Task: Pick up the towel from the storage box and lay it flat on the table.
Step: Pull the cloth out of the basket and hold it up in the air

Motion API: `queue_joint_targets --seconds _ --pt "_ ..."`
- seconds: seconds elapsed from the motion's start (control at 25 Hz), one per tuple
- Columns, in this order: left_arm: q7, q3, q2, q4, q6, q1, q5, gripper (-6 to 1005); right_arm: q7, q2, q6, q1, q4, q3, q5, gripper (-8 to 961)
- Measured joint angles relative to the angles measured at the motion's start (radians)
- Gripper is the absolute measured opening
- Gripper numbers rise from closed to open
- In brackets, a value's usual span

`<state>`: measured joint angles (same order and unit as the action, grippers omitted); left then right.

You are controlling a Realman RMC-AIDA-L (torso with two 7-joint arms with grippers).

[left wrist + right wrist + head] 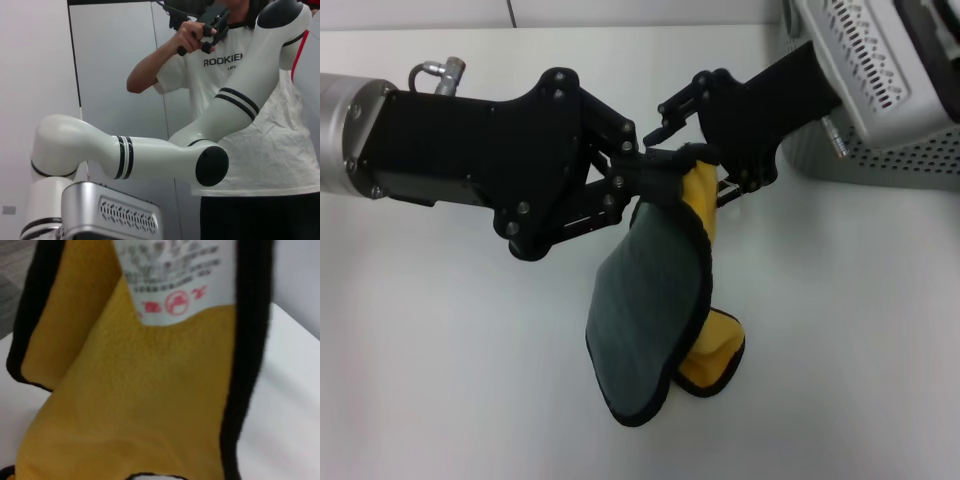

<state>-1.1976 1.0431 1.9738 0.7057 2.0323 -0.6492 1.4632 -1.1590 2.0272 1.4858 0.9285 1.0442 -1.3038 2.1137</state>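
Left gripper (638, 170) and right gripper (695, 150) met above table (440, 340), fingers of left pinched tight on top edge of towel (650, 315), right part open. Towel hung between them, grey-green reverse facing up, yellow face behind, lower fold touching tabletop. White tag (172, 277) with red print showed close in right wrist view. Storage box (890, 160) stood at far right, well apart from towel.

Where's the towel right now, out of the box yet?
Yes: in the head view the towel hangs mid-frame, pinched at its top edge by the left tool, lower end on the table, left of the storage box.
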Motion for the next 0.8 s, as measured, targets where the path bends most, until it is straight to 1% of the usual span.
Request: queue_joint_targets --seconds 0.28,0.72,0.8 --pt "0.001 -0.005 0.000 -0.002 0.000 0.000 0.000 25 0.026 0.001 -0.007 0.027 -0.047 -0.032 -0.005 608" --pt "0.006 -0.008 0.000 -0.008 -0.001 0.007 0.000 25 0.027 0.001 -0.006 0.014 -0.048 -0.054 -0.009 568" --pt "0.008 -0.008 0.002 -0.009 -0.001 0.007 0.000 25 0.028 0.001 -0.008 0.010 -0.049 -0.057 -0.009 503"
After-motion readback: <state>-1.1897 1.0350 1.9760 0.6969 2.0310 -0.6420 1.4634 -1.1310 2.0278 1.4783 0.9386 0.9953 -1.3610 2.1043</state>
